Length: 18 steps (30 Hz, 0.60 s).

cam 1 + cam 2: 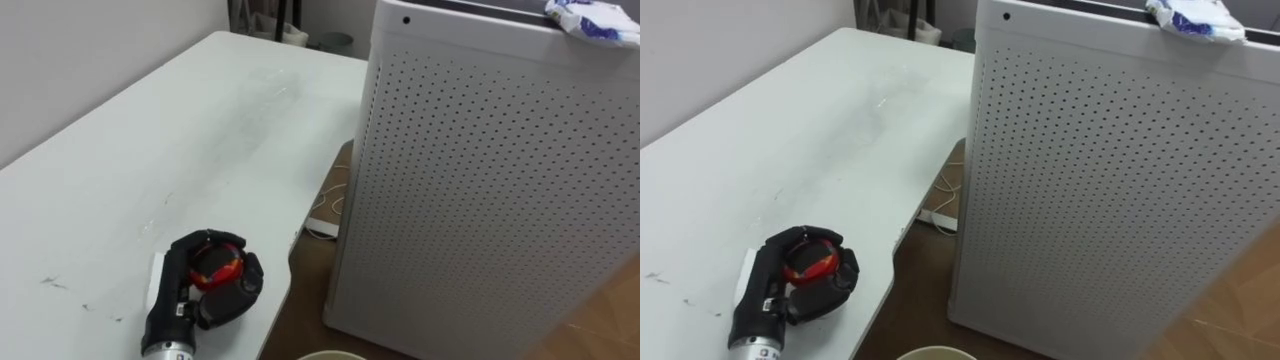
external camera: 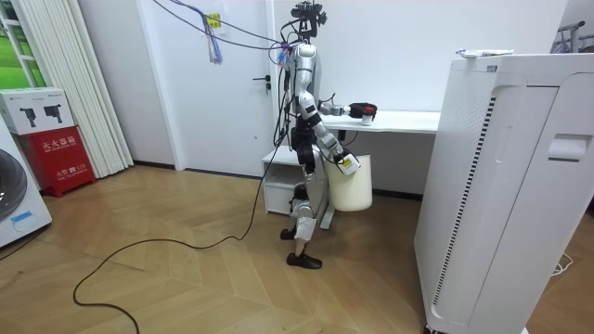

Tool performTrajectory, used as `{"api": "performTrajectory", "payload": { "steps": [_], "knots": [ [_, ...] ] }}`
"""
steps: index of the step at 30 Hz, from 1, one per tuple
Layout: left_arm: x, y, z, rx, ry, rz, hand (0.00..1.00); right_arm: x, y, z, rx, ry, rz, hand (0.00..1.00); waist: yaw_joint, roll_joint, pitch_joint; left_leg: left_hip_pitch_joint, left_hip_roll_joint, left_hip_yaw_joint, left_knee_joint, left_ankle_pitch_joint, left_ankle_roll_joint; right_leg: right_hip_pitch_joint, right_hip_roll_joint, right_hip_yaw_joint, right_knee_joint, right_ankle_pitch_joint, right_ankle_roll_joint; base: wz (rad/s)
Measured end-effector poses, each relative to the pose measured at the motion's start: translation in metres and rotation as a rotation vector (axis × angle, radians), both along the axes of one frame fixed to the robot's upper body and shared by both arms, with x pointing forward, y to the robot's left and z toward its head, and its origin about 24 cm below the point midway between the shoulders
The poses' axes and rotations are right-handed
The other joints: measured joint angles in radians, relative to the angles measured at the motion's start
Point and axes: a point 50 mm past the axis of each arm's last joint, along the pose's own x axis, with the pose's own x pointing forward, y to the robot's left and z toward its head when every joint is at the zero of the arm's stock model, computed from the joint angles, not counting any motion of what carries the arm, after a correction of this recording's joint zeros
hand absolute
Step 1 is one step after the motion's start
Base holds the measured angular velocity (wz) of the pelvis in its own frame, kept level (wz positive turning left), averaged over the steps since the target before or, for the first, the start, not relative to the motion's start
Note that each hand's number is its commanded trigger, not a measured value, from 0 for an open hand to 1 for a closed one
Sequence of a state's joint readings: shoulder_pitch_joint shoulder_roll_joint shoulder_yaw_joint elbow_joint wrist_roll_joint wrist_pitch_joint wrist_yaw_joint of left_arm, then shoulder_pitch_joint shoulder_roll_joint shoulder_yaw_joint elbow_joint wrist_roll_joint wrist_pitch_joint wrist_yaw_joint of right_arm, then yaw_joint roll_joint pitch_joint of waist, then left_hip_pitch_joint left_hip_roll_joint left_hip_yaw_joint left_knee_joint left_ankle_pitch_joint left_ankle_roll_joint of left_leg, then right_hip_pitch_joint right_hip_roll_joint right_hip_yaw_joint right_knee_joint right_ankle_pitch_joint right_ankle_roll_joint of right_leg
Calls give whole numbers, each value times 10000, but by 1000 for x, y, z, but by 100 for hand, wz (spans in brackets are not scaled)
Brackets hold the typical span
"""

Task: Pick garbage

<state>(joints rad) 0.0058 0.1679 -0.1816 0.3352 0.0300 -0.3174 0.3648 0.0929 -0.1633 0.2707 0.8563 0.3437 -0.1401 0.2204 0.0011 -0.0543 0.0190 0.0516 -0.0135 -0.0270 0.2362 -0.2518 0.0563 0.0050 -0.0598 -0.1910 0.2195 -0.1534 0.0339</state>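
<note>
The left hand (image 1: pixel 230 297) curls round the red garbage (image 1: pixel 215 266), seemingly to carry it to the bin (image 1: pixel 330 355) at its right.

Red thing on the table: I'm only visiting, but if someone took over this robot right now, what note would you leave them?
Left hand: rests on the white table, fingers curled round the red object.
Right hand: low at the rim of the cream bin, beside the table; it holds the bin by the rim.
Done: the red object is grasped.
Left: lift it, bring it over the bin and let go.
Maybe next: a crumpled blue-and-white wrapper lies on top of the tall white perforated cabinet, probably garbage too.
</note>
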Motion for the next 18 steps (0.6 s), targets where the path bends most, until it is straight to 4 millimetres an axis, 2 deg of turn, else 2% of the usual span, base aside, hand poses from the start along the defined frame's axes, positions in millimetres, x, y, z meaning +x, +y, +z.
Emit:
{"api": "performTrajectory", "payload": {
  "steps": [8,11,14,18],
  "knots": [
    [1,-1,0,-101,59,-267,100,-1,0,-1,-49,88,-50,100,23,14,0,-27,0,30,-6,0,0,-24,1,7,10,0,0,0],
    [1,-2,0,-732,142,-332,100,0,-1,-1,-112,89,-133,100,38,59,-37,-74,4,131,-5,-1,1,-118,3,38,33,17,-1,-9],
    [2,-4,0,-1411,214,-383,100,1,1,0,-120,35,-172,100,39,71,-61,-70,10,355,24,0,1,-310,4,241,202,23,-3,-21],
    [3,-13,2,-1664,408,-1070,100,6,3,2,-117,-108,-223,100,37,9,-82,-72,25,890,42,0,1,-598,-24,462,445,23,-2,-30]
  ]
}}
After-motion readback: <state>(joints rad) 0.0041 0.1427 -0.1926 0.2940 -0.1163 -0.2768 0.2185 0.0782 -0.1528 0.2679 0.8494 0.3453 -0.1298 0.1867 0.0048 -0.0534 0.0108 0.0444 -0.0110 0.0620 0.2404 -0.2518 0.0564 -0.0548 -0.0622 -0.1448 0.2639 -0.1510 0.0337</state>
